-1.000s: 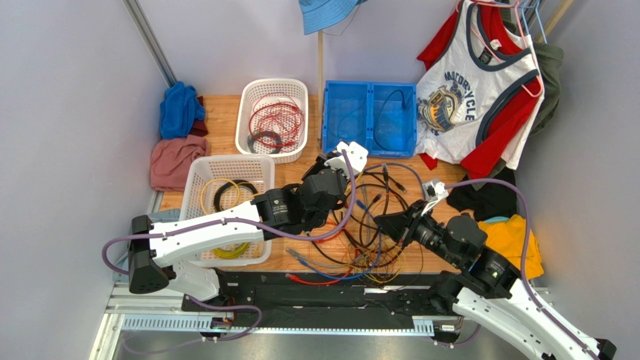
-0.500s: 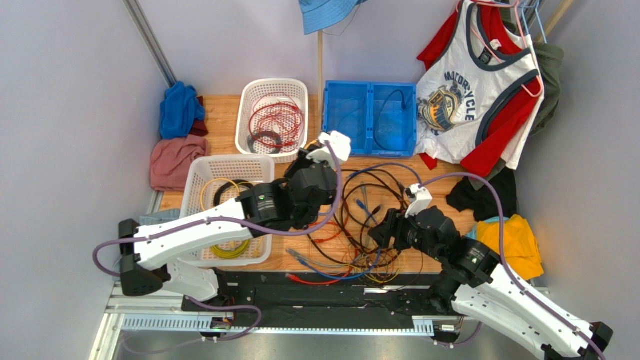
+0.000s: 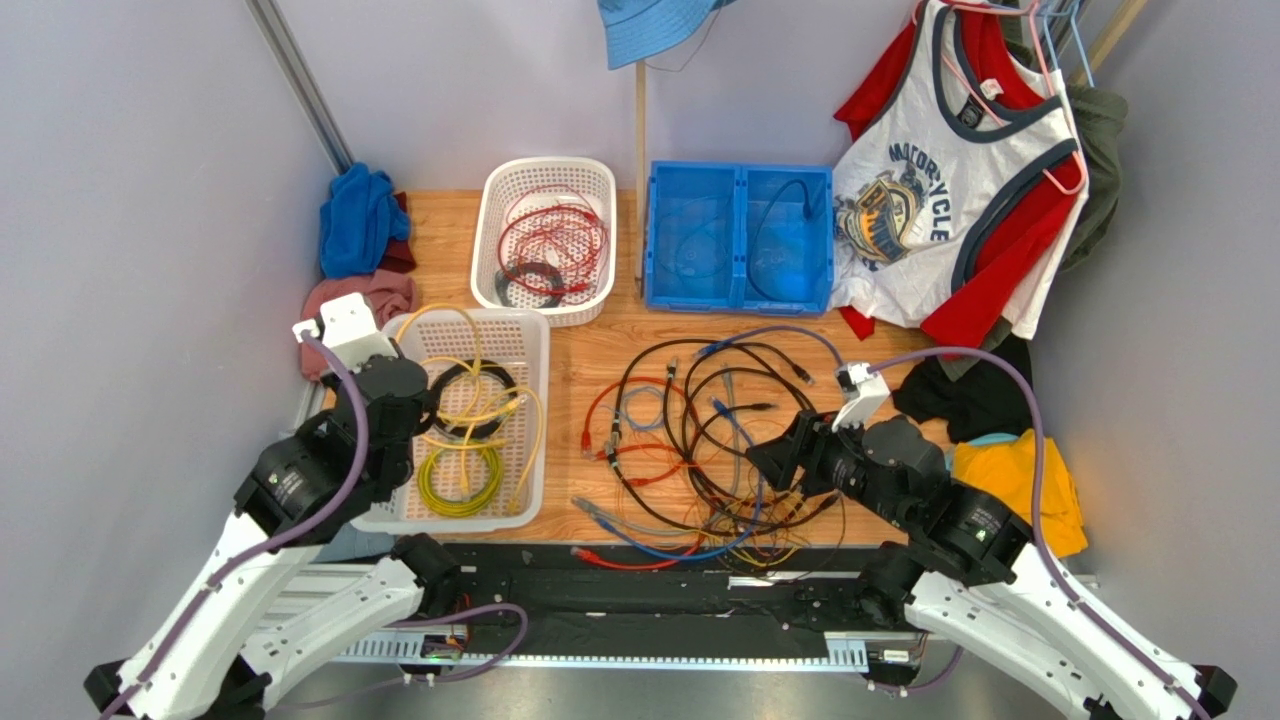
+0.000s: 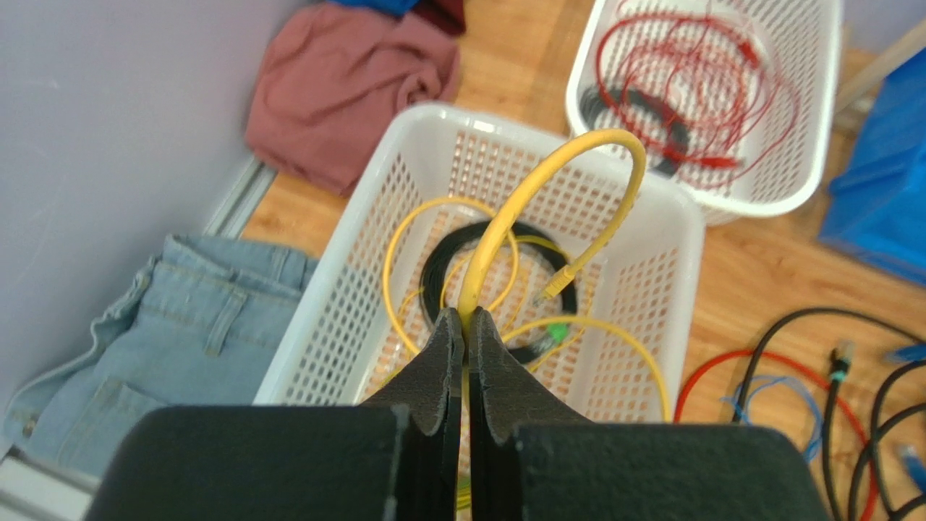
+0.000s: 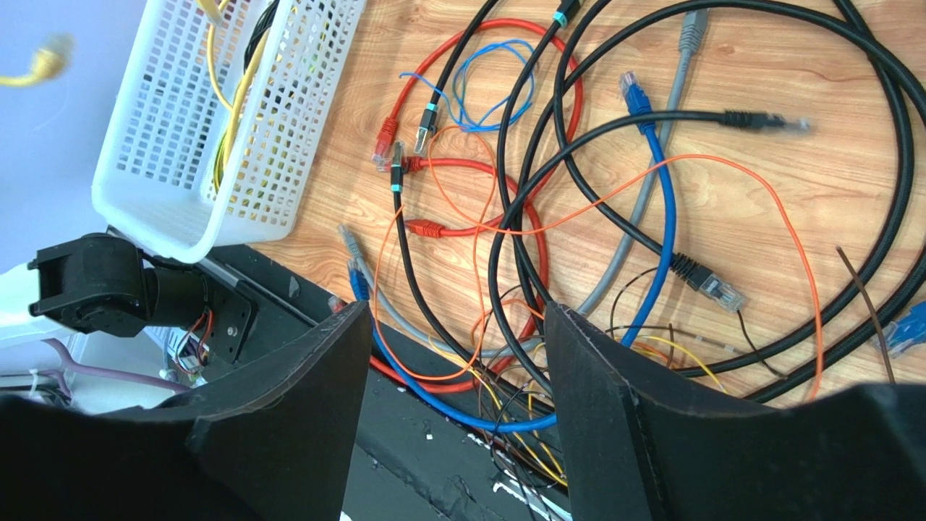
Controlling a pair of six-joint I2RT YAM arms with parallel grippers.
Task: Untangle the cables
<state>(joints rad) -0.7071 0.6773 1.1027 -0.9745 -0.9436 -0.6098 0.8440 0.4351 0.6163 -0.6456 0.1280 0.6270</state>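
The cables (image 3: 706,435) lie in a tangled heap of black, blue, red, orange and grey cords on the wooden table, and they fill the right wrist view (image 5: 565,195). My left gripper (image 3: 409,402) hangs over the near white basket (image 3: 535,435), away from the heap. It is shut on a yellow cable (image 4: 554,174) that arches up from the fingertips (image 4: 467,322) and drops its plug into the basket (image 4: 674,217). My right gripper (image 3: 769,458) is open just above the heap's near right side, with nothing held between its fingers (image 5: 457,315).
A second white basket (image 3: 544,237) with red cords and a blue tray (image 3: 739,236) stand at the back. Pink cloth (image 4: 348,87) and jeans (image 4: 163,315) lie left of the near basket. Black and yellow clothes (image 3: 1037,480) lie on the right, under a hanging jersey (image 3: 947,180).
My left arm swung from the heap leftward to the near basket, carrying the yellow cable. The right gripper opened and shifted a little over the heap's near side.
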